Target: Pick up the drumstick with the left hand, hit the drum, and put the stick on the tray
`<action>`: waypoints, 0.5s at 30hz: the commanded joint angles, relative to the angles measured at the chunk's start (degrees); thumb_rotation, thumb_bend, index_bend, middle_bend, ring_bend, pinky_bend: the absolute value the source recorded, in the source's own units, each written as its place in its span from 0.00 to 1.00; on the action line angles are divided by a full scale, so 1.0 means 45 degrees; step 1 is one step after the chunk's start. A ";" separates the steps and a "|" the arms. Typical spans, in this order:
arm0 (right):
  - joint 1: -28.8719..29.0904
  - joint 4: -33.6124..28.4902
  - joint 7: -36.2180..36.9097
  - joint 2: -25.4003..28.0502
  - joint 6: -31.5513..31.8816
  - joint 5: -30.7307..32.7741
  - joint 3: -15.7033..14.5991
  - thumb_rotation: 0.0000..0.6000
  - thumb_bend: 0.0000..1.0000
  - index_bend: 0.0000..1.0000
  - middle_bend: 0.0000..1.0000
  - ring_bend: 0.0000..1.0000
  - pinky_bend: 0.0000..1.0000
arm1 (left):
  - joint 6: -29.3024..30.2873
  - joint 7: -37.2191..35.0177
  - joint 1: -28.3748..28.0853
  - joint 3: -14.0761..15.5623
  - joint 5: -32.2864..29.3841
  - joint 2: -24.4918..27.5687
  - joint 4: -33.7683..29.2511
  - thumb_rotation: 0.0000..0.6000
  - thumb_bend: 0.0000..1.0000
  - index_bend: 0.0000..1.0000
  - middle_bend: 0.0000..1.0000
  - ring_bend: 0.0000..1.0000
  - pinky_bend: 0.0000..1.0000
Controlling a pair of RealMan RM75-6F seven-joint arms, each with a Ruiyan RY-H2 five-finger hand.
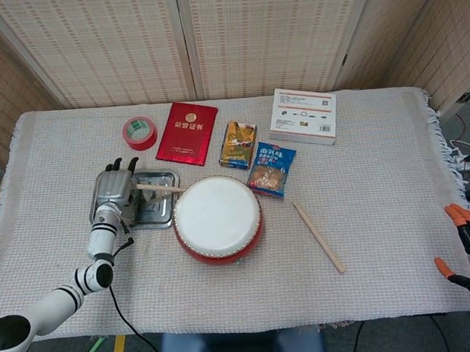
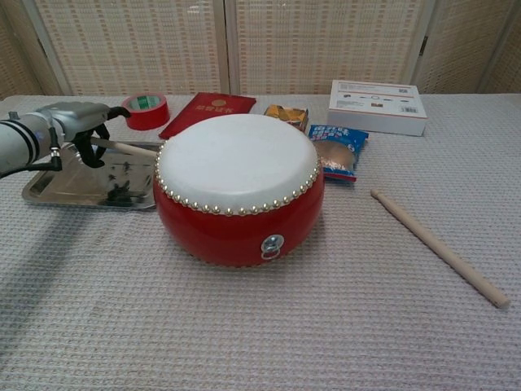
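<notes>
Cloth-covered table [image 1: 380,207] — drum [image 1: 218,218], tray [image 1: 159,216], loose stick [image 1: 318,237], tape [image 1: 139,132], red booklet [image 1: 187,133], box [image 1: 302,116].
</notes>
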 commanded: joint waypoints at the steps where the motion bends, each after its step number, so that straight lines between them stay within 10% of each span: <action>1: -0.0005 0.0002 -0.0002 0.0001 0.0012 0.0000 0.0004 1.00 0.26 0.00 0.06 0.00 0.01 | -0.0076 0.0024 -0.0016 -0.0036 -0.0234 0.0063 -0.0121 1.00 0.25 0.00 0.00 0.00 0.09; 15: -0.0051 0.0075 0.0189 0.0052 0.0106 -0.0033 0.0010 1.00 0.26 0.00 0.06 0.00 0.01 | 0.0661 -0.1959 0.0670 -0.0605 -0.0444 0.1208 -0.2150 1.00 0.24 0.01 0.03 0.00 0.09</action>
